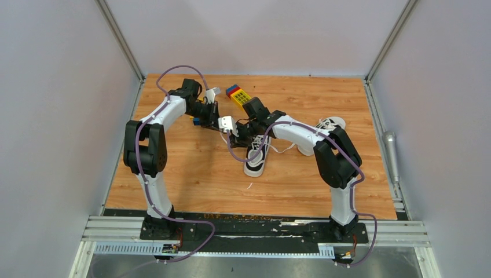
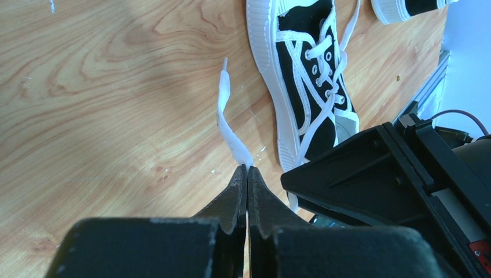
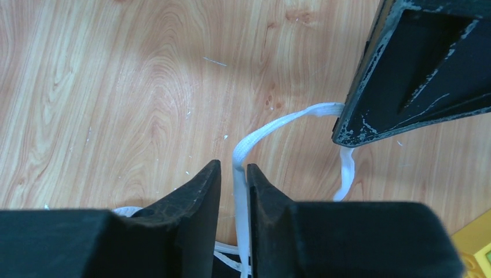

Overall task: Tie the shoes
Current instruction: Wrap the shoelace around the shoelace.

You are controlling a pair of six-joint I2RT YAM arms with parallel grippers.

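the left gripper point(image 2: 248, 171) was clenched on a white lace point(image 2: 222, 98) a little way in from its tip, and the free end hung in the air above the wooden table point(image 1: 191, 174). the right gripper point(image 3: 234, 172) stood astride what looked like the same lace, closer to the shoe. its jaws were narrowly apart with a sliver of gap beside the band, so it was around the lace but not pinching it.

the near shoe point(image 1: 256, 159) lay on the table just under the two grippers, toe toward the arm bases. the second shoe point(image 1: 331, 123) sat farther right, partly hidden behind the right arm.

the lace read as flat, limp and very light. it arched and sagged between the grippers and held no shape of its own, so any loop would likely collapse unless both ends were kept taut. woven cotton probably grips well enough between pads, but a thin band can slide out sideways, so a hold square across its width seemed the safer one. the shoe looked small and light — a hard tug might drag it across the wood rather than tighten anything.

no bins or trays showed. the shoes were the only hollow things, and their openings could not be made out. toy blocks point(image 1: 238, 95) lay just beyond the grippers.
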